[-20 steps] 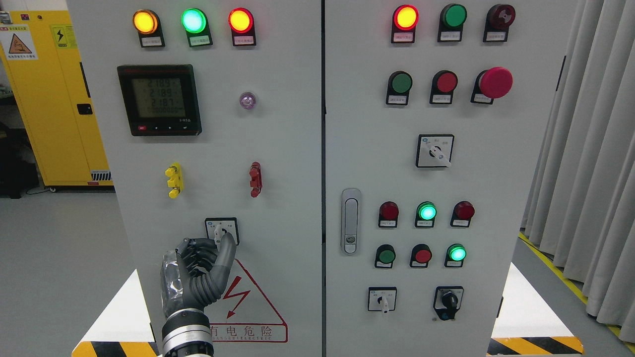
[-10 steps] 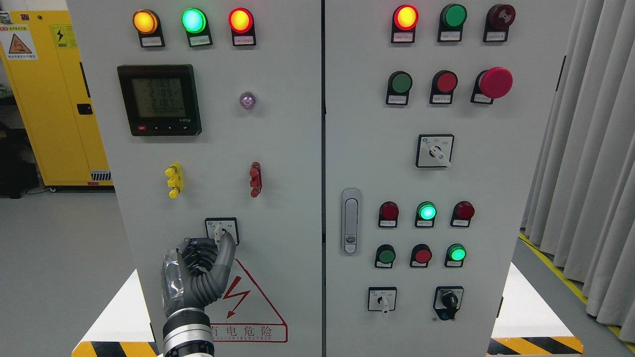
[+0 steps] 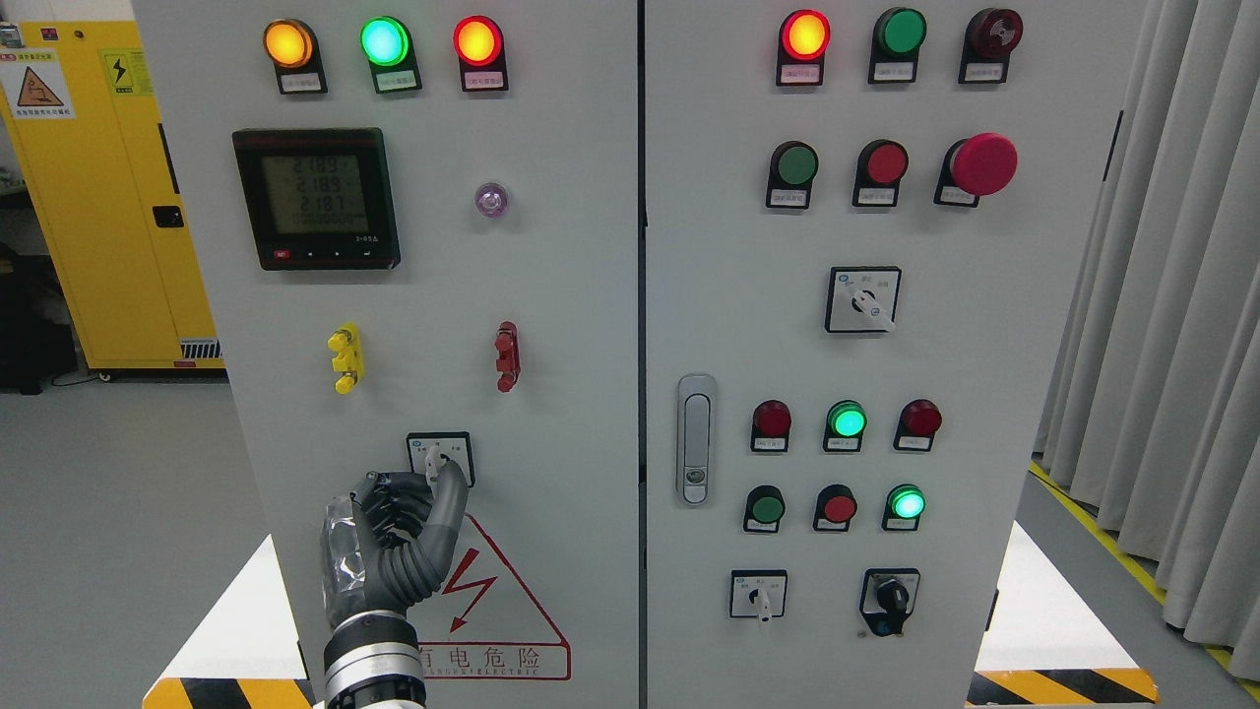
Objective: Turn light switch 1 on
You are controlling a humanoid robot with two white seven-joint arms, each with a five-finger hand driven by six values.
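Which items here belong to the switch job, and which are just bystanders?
In play:
- left hand, fingers curled at the switch knob
- rotary switch low on the left door

Not involved:
- digital meter
- three lit indicator lamps along the top left
- red mushroom button
- door handle
- yellow cabinet behind

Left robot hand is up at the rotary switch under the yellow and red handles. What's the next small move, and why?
Probably a small wrist twist to turn the knob. The left robot hand already has its fingertips pinched on the white lever of the rotary switch, so no further reach looks needed. Which direction is on cannot be read from the dial labels here.
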